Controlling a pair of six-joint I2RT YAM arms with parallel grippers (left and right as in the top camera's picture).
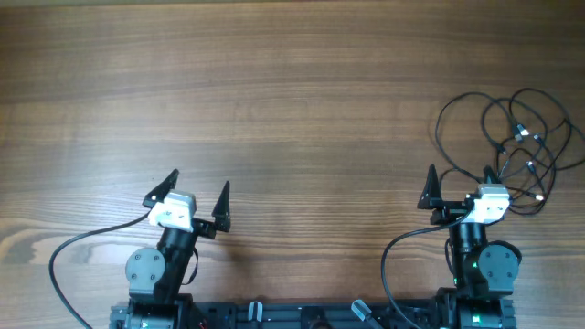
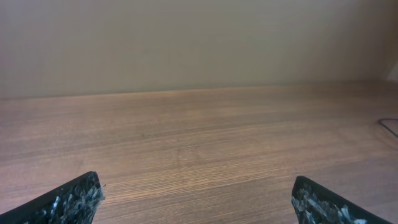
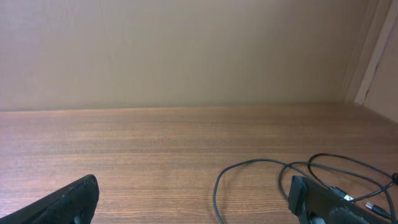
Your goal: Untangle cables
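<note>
The cables point(image 1: 512, 146) are thin black cords with small silvery tips, lying in loose overlapping loops at the far right of the wooden table. In the right wrist view their loops point(image 3: 261, 168) run across the lower right. My right gripper point(image 1: 460, 187) is open and empty, just left of and nearer than the tangle; its right finger sits over the loops' near edge. My left gripper point(image 1: 198, 193) is open and empty at the left of the table, far from the cables. A bit of cord shows at the right edge of the left wrist view point(image 2: 390, 126).
The wooden table point(image 1: 274, 91) stretches bare to the left and back. A thick black robot cable point(image 1: 69, 251) curves at the near left, another point(image 1: 393, 256) by the right arm's base. A plain wall point(image 3: 186, 50) stands behind the table.
</note>
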